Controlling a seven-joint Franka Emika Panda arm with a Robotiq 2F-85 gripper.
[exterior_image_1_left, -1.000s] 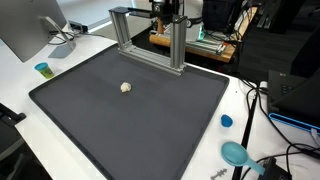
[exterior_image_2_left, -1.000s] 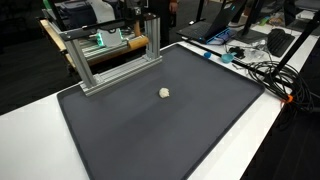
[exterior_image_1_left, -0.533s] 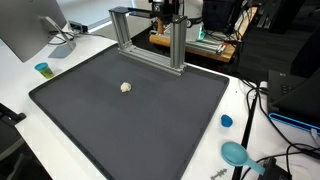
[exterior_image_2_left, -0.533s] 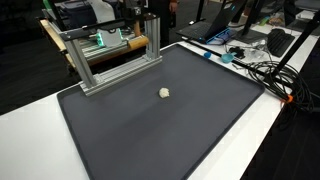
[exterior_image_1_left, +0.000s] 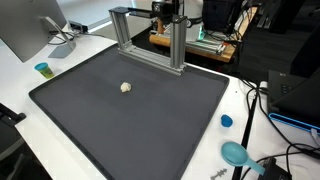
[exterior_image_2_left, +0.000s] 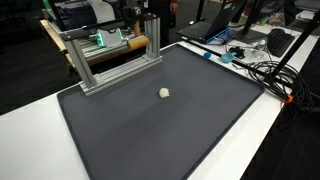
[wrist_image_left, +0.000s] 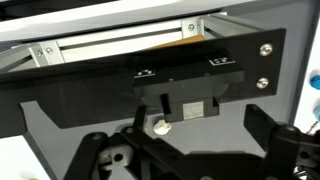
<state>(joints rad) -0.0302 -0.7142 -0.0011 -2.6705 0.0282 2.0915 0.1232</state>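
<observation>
Found small pale lump (exterior_image_1_left: 126, 87) lying loose on black mat (exterior_image_1_left: 160, 125), well below end effector (wrist_image_left: 190, 142) and apart from it. Saw it framed between the fingers in wrist view. Recorded end effector spread fully wide, holding nothing. Noted aluminium frame (exterior_image_2_left: 110, 55) close beside end effector at mat's edge. Logged white tabletop (exterior_image_1_left: 70, 55) surrounding mat.

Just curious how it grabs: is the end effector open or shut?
Open: in the wrist view the black end effector has its fingers wide apart, gripping nothing; the small cream ball lies untouched.
</observation>
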